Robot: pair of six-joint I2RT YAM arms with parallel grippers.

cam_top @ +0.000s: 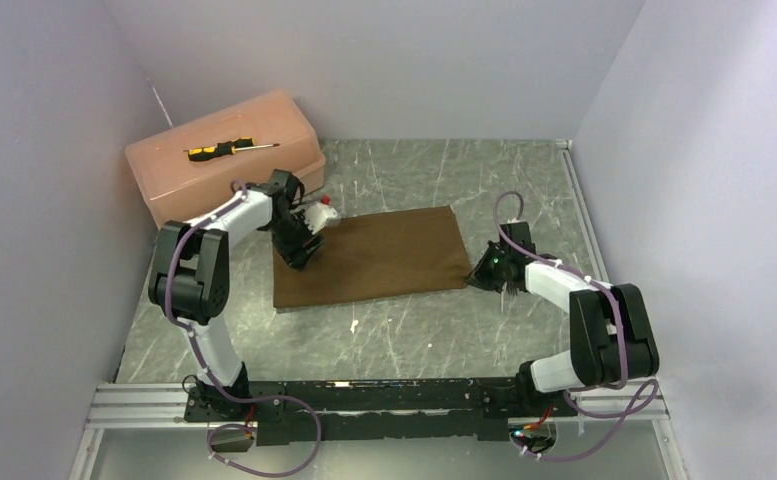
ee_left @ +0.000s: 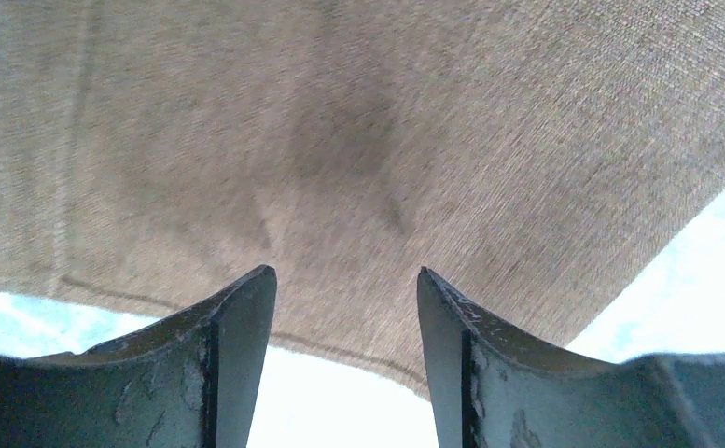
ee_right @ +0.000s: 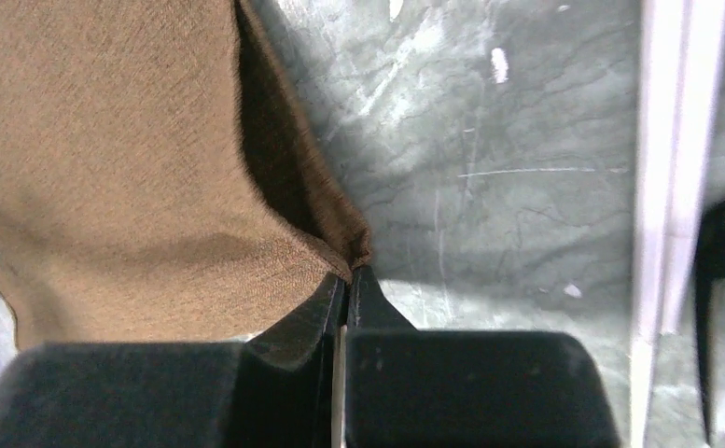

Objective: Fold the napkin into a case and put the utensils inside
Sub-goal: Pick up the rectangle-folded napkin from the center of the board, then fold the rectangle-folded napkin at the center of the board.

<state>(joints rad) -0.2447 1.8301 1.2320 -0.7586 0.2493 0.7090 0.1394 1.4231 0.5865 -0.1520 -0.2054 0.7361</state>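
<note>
Where it lies: the napkin (cam_top: 372,256) is spread flat in the middle of the bench (cam_top: 434,330), between the two arms.
Long way: it runs left to right, tipped a little, with the right end farther back.
Right tool (ee_right: 347,280): pressed together, pinching the napkin's near right corner, which is pulled up into a small peak.
Left tool (ee_left: 344,303): spread apart, over the napkin's left end, with nothing between the fingers (ee_left: 242,327).
Utensils (cam_top: 510,292): thin dark prongs peek out on the bench just beside the right arm.
Pink box (cam_top: 226,156): back left, with a screwdriver (cam_top: 226,150) on top.
</note>
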